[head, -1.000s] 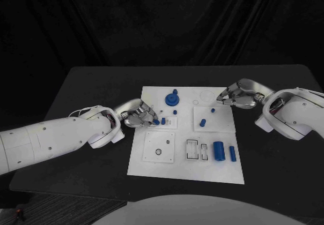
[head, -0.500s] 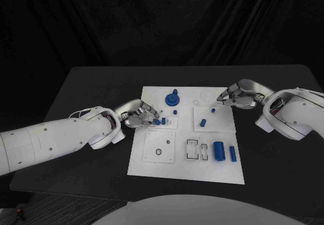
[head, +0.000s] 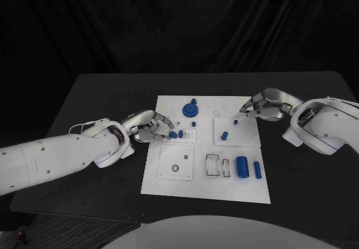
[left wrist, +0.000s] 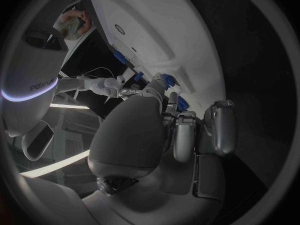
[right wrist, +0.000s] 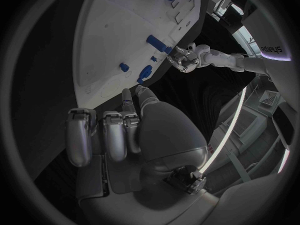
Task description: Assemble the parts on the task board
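The left hand has its silver fingertips at the left edge of the white rectangular task board, touching or just beside a short blue peg standing in a small white block; a second blue peg stands just beside it. Whether the fingers clamp the peg cannot be told. The white left arm stretches low across the black table.

The right hand hovers at the board's far right corner, fingers curled in together on nothing visible. A blue gear-like disc and a large blue cylinder lie apart from both hands.
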### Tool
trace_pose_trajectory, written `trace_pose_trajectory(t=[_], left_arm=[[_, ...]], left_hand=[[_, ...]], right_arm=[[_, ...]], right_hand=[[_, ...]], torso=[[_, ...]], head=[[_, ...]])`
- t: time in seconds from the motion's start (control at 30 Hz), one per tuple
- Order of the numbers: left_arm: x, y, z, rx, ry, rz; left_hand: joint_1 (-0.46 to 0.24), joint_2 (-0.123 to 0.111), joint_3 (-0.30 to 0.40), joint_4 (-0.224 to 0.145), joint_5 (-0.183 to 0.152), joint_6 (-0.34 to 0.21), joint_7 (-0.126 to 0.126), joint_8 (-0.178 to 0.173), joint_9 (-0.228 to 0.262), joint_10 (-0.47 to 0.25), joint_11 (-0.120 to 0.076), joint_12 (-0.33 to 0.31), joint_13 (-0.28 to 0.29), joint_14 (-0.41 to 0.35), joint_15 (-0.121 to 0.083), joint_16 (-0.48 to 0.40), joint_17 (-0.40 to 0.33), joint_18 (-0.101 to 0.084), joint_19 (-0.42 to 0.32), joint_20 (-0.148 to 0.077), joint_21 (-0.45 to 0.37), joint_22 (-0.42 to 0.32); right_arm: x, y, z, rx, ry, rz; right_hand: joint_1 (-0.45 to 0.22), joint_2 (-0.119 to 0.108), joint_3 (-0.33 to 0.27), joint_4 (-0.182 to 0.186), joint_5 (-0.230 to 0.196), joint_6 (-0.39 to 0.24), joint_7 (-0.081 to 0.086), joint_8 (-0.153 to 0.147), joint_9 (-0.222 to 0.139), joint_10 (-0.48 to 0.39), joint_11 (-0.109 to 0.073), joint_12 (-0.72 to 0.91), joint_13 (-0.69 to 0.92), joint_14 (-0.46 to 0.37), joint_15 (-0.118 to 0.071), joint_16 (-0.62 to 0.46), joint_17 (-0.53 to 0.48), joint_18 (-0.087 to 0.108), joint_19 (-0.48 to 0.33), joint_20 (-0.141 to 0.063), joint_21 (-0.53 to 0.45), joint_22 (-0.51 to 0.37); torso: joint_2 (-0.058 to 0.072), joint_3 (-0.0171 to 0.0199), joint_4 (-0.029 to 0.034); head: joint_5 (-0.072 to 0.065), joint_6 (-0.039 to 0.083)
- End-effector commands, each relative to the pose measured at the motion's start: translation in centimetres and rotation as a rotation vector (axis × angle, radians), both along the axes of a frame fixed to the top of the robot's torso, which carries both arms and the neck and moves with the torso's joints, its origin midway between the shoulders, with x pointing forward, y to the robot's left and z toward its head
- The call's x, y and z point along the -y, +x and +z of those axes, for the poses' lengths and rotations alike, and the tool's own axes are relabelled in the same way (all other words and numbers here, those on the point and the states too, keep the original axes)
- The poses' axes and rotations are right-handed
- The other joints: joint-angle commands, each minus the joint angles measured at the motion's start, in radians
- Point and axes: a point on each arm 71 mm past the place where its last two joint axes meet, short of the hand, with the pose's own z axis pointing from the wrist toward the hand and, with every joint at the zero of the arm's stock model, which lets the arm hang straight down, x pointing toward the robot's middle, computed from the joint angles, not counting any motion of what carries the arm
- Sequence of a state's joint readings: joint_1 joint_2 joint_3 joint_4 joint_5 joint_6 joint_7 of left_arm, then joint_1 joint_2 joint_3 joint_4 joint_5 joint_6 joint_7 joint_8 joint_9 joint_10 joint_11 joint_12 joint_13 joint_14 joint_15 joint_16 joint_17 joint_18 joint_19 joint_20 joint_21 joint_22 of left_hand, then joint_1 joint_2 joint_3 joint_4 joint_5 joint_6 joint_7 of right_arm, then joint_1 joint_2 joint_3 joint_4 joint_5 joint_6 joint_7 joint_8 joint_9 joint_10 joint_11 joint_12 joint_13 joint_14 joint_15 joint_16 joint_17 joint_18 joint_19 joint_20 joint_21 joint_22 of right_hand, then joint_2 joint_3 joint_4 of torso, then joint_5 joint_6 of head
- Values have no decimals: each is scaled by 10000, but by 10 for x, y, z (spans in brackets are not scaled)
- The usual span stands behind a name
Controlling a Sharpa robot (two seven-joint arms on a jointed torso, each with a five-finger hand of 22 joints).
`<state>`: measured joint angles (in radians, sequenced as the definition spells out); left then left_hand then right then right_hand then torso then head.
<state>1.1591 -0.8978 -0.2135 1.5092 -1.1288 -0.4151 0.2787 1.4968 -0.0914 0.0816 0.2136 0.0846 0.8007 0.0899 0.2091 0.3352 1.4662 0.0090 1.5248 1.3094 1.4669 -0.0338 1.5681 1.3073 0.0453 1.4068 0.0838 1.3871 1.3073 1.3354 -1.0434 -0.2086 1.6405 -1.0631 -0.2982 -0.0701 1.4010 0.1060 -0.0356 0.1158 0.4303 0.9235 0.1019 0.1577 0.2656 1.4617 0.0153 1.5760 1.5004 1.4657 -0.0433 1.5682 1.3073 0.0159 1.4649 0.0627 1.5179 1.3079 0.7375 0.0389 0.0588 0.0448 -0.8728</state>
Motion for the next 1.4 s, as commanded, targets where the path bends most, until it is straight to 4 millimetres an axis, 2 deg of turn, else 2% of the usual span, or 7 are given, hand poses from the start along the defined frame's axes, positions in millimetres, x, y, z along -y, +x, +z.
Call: trace_pose_trajectory(t=[0.03,0.27,0.4,0.63,0.83,0.93,1.4], left_arm=[[4,-6,19,2280,452,-671],[12,-7,52,3678,1302,-1424],[19,-5,63,3989,2207,-1947],[27,-1,63,3524,3423,-2469],[30,3,55,2752,4361,-2551],[32,3,52,2652,4866,-2590],[42,-1,46,3166,5834,-2798]], left_hand=[[-83,3,-61,177,266,48,121,482,179,628,107,57,2274,1039,116,27,2635,2,128,34,110,2024],[-391,129,-218,675,363,102,26,2633,1206,767,43,190,2382,1039,87,27,2635,-23,265,27,255,2068],[-600,184,-244,745,335,-64,12,2914,1354,819,49,240,2426,1039,75,27,2635,-31,290,26,279,2077],[16,63,142,506,645,-476,8,2606,1114,849,26,269,2453,1039,46,27,2635,-42,329,-2,317,2092],[186,-294,507,518,760,-713,207,965,12,772,176,190,2390,1039,167,27,2635,-34,284,98,253,2076],[197,-304,589,480,882,-495,252,779,-151,788,216,206,2404,1039,190,27,2635,-38,294,126,262,2080],[-365,-184,608,396,623,1742,-167,1703,537,1003,-83,417,2580,1039,-24,27,2635,-49,383,-48,342,2108]], right_arm=[[1,-1,-2,-147,-84,-91],[1,-1,-2,-172,-100,-124],[0,-1,-2,-164,-90,-110],[-3,-1,-1,-101,-37,-39],[-3,-1,-1,-66,-14,-18],[-3,-1,-1,-55,-6,-2],[-3,0,-1,-47,-8,19]], right_hand=[[88,26,72,-14,63,79,-14,-59,-10,1091,-59,-52,704,1051,-88,26,2635,-5,737,-39,4,2426],[89,14,170,-68,151,92,-10,-61,-10,1091,-55,-52,704,1051,-85,26,2635,-6,740,-37,9,2428],[86,7,190,-79,170,93,-8,-63,-11,1091,-54,-52,704,1051,-84,26,2635,-5,738,-36,5,2426],[78,0,208,-87,189,92,-6,-65,-11,1091,-53,-52,704,1051,-84,26,2635,-7,742,-36,13,2429],[53,-17,216,-85,190,83,1,-72,-14,1091,-50,-52,704,1051,-83,26,2635,-9,746,-35,18,2431],[53,-17,216,-85,190,83,1,-72,-14,1091,-50,-52,704,1051,-83,26,2635,-9,746,-35,18,2431],[17,-4,263,-82,217,77,5,-81,-18,1091,-44,-52,704,1051,-78,26,2635,-8,743,-33,14,2430]], torso=[[-2,7,6],[-4,6,-3],[-13,12,-15],[-4,15,-9],[1,17,-5],[0,18,-16],[-6,-20,0]], head=[[-43,2],[-59,2],[-34,2],[-68,2],[-57,2],[-45,2],[-22,2]])
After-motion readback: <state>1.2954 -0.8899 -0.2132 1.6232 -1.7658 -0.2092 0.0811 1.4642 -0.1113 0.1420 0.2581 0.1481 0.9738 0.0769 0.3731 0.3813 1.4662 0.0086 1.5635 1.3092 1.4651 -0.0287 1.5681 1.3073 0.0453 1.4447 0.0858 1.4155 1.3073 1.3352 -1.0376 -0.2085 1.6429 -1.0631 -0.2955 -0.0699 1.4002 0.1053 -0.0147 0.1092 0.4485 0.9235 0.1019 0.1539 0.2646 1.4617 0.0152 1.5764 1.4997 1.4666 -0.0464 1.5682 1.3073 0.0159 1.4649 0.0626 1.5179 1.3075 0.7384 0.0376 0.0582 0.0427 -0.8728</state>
